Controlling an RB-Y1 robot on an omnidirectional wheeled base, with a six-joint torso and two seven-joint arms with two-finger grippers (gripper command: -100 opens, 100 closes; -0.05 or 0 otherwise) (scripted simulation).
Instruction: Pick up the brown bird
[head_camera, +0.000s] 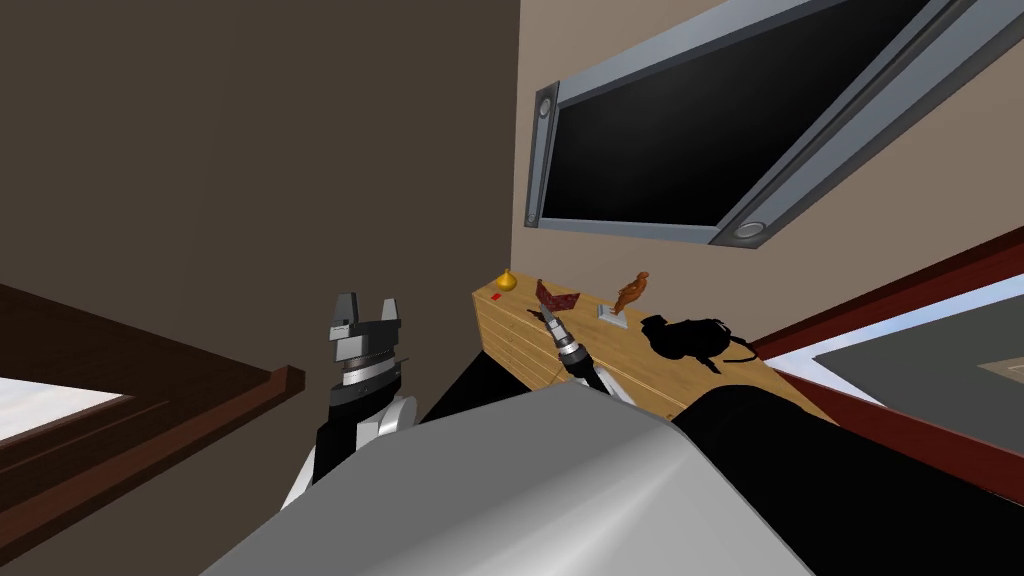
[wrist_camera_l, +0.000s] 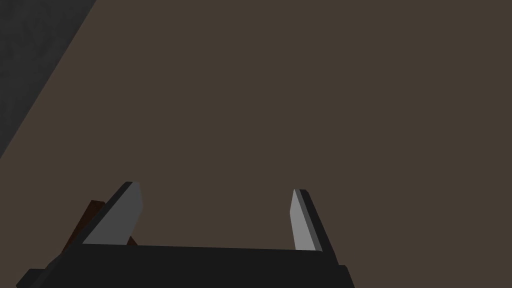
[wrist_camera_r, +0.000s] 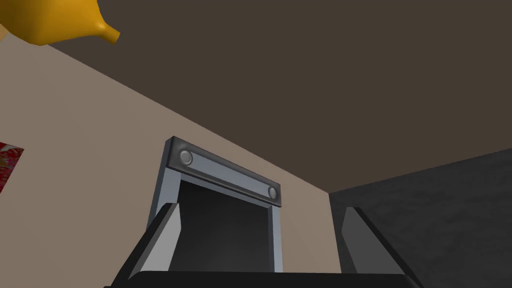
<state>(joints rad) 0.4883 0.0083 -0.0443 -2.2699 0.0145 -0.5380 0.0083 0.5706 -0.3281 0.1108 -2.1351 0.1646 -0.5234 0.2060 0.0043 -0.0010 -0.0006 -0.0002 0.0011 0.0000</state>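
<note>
Bird (head_camera: 633, 290) stands on worktop (head_camera: 625, 355) below TV (head_camera: 680, 150), untouched. Right gripper (head_camera: 548, 316) over worktop by red item (head_camera: 558, 298), short of bird, jaws apart, empty. Left gripper (head_camera: 367, 312) raised aside, jaws apart. Reach, grasp, lift all left.

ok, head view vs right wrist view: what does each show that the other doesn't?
Head view adds: the brown bird upright on a grey base on the wooden cabinet, a black object beside it, and the open left gripper. Right wrist view adds: the right gripper close up, fingers open, nothing between them. Shared: the yellow gourd, the red item and the grey-framed dark screen.
</note>
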